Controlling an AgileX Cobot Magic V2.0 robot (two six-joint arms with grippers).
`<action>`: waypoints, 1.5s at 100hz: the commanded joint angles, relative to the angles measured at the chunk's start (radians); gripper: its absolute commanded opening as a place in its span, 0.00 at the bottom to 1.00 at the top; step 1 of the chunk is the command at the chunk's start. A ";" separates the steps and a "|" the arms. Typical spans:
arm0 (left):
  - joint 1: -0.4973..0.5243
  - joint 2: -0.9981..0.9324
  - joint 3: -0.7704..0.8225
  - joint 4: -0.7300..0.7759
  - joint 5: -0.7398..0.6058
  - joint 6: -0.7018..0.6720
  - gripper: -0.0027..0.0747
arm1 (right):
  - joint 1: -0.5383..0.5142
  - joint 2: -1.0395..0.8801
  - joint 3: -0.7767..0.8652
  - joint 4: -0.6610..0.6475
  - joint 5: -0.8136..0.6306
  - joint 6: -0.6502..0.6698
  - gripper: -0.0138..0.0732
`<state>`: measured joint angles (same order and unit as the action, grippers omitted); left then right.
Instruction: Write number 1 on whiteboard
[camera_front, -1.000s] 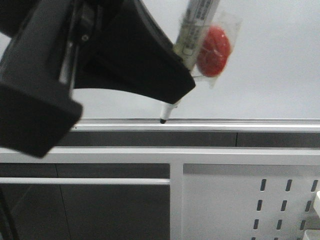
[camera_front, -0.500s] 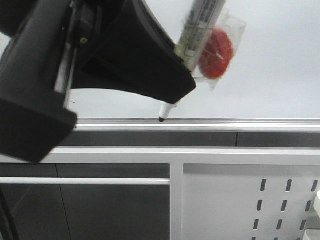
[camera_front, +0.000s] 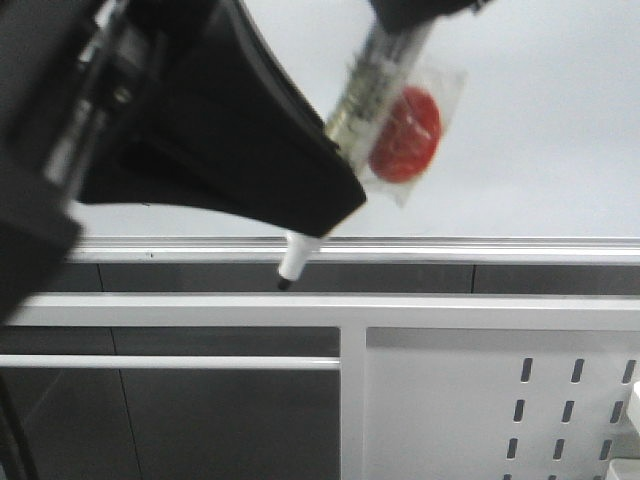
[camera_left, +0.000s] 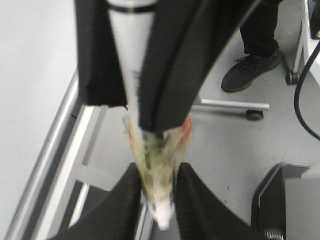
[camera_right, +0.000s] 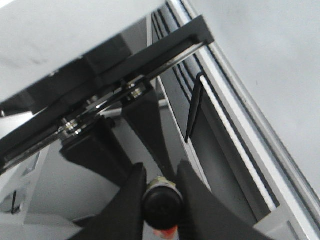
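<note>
Both claws are on the marker (camera_front: 368, 88). Your left claw (camera_left: 159, 200) is clamped on the lower barrel, just above the white nose. The right claw (camera_right: 160, 192) is pinched on the black back end. The marker's long axis is a steep diagonal in the front view, back end up and to the right, nib (camera_front: 284, 286) down and to the left. The nib sits below the silver rail (camera_front: 480, 247), over the dark band under it, so it's off the face of the whiteboard (camera_front: 540, 120). I can't tell if it's touching anything. A red disc in a clear pouch (camera_front: 405, 135) hangs on the barrel between the two claws. The board fills the upper front view above the rail. I can't make out the number 1 in any view, since the left arm covers much of the board. The slotted panel (camera_front: 500, 400) is lower right.
</note>
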<state>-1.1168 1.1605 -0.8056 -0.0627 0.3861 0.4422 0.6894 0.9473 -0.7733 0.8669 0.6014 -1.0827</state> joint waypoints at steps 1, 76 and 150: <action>-0.005 -0.076 -0.037 -0.058 -0.125 0.012 0.42 | 0.002 -0.004 -0.034 0.064 -0.079 0.018 0.08; 0.339 -1.046 0.190 0.351 0.085 -0.601 0.25 | 0.352 -0.038 0.274 -0.137 -1.133 -0.219 0.08; 0.428 -1.136 0.234 0.294 0.150 -0.601 0.01 | 0.371 0.154 0.251 -0.185 -1.498 -0.226 0.08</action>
<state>-0.6918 0.0111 -0.5497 0.2312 0.6065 -0.1484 1.0725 1.1113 -0.4900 0.7316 -0.8019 -1.3032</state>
